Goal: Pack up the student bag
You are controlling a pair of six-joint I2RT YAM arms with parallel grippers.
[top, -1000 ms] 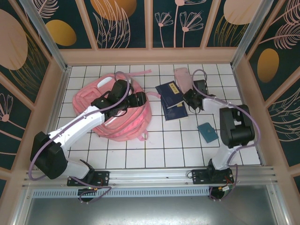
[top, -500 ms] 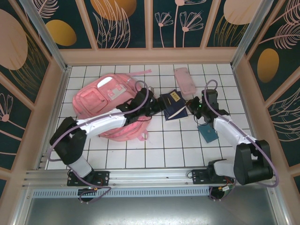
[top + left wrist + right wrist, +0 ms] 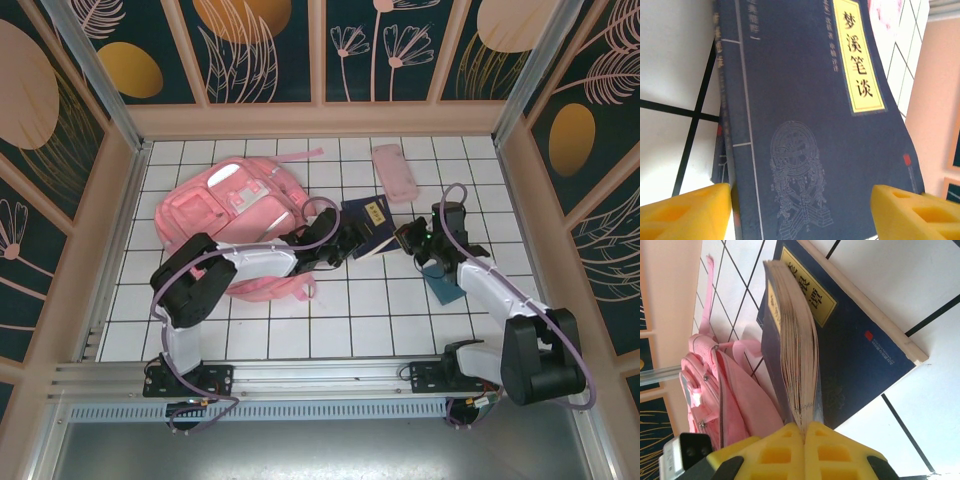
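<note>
White-tiled table (image 3: 340, 320) with black grid lines, boxed in by dark floral walls (image 3: 260, 50).

From the top camera, both arm bases sit at 6 o'clock and both arms reach toward the centre.

A small teal notebook (image 3: 441, 283) lies flat at 4 o'clock, just beside the right forearm.

The right gripper (image 3: 805, 432) is just right of centre. Its yellow fingers are pinched tight on the page edge of the top book (image 3: 799, 355), whose dark blue cover is tilted up off the lower book (image 3: 860, 345). The lower book lies flat on the tiles, with a yellow title label showing.

The left gripper (image 3: 345, 240) is at the centre, pointing toward 3 o'clock at the books. Its jaws are spread wide and hold nothing. On the left wrist camera the blue cover sits between the two yellow fingertips (image 3: 685, 210), and whether they touch it is unclear.

The student bag (image 3: 230, 215) lies on its back at 10 o'clock with the front pockets facing up. Its right edge is under the left arm, and it is near the books without touching them.

A pink pencil pouch (image 3: 393, 172) lies at 1 o'clock, beyond the books and apart from them.
</note>
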